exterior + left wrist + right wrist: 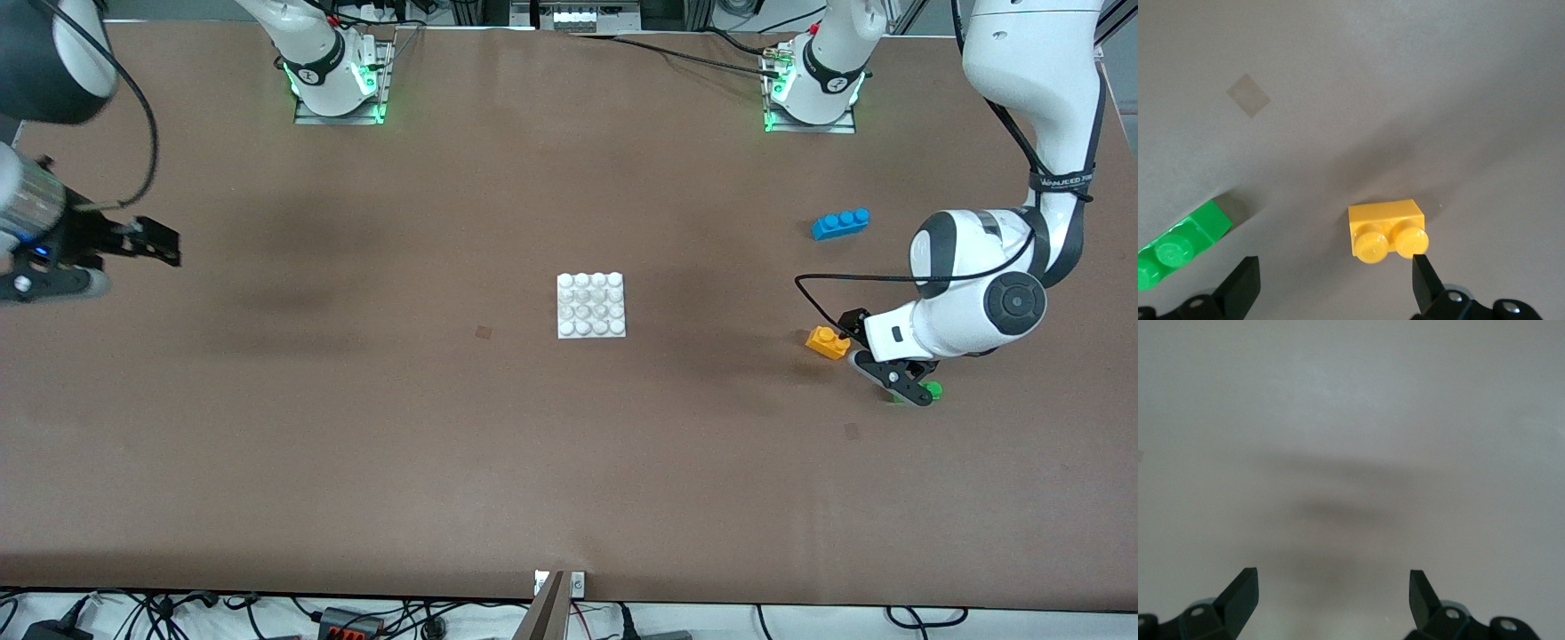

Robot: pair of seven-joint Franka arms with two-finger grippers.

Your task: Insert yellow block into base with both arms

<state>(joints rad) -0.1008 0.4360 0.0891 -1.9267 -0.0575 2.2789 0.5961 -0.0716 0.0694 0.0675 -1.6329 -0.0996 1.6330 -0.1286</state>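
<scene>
The brown table (356, 427) spreads wide and mostly bare under me, its covering smooth and matte. The base (591, 305) sits at its middle, well apart from my work. My right gripper (1333, 587) moves spread and empty over the right arm's end. My left gripper (1336, 277) hangs low, jaws wide, holding nothing, the yellow block (1387, 228) off-centre by one finger and the green brick (1178, 243) just outside the other. I judge I should centre on the yellow block, then descend and close.

green brick (930, 389) half hidden by left arm (969, 311), right arm (36, 178) cut off
</scene>
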